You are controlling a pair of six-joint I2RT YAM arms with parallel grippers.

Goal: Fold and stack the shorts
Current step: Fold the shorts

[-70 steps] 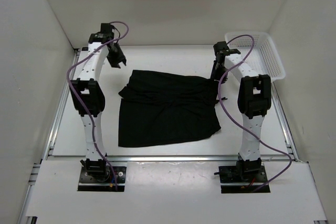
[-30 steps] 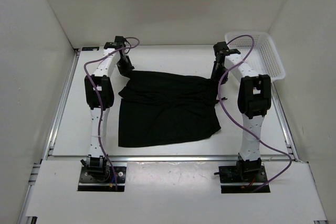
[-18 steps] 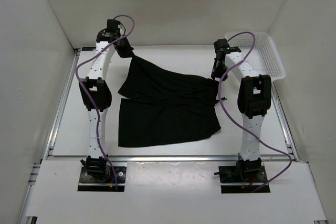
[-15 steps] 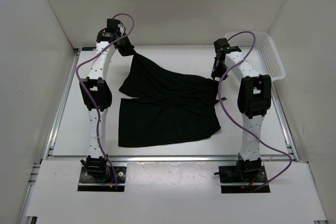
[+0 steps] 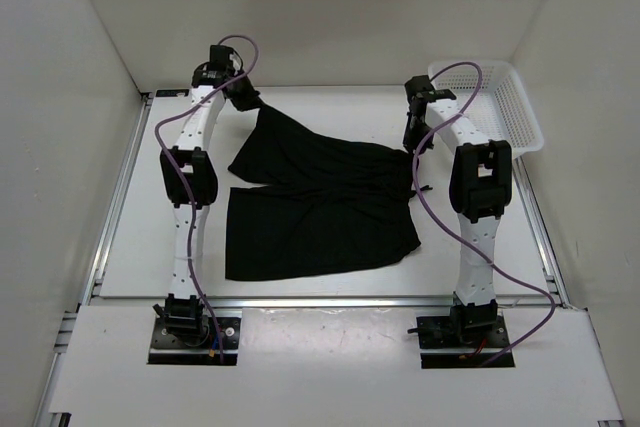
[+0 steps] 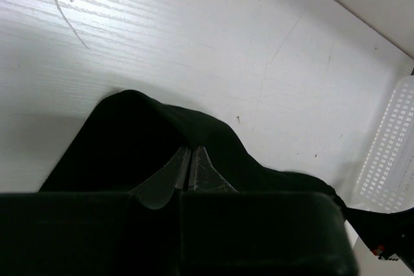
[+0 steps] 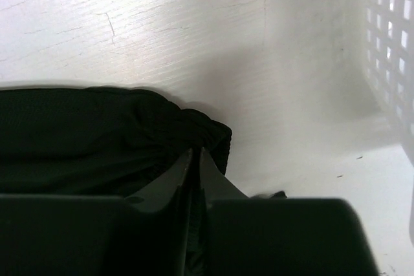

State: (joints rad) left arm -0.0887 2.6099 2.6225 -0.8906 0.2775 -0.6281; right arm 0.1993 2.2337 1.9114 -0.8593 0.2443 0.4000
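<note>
The black shorts [image 5: 320, 202] lie spread across the middle of the table. My left gripper [image 5: 246, 97] is at the back left, shut on the shorts' far left corner, which it holds pulled up into a peak. In the left wrist view the fingertips [image 6: 191, 158] pinch a ridge of the black shorts [image 6: 129, 140]. My right gripper [image 5: 411, 143] sits low at the far right corner of the shorts. In the right wrist view its jaws [image 7: 195, 155] are closed on the gathered waistband edge of the shorts [image 7: 97, 134].
A white lattice basket [image 5: 492, 99] stands at the back right, close to the right arm; it also shows as a basket [image 6: 390, 153] in the left wrist view and a basket [image 7: 393, 43] in the right wrist view. White walls enclose the table on three sides.
My left gripper has pulled the far left corner of the shorts up and toward the back wall, stretching that side. The right gripper's jaws have closed on the far right corner.
</note>
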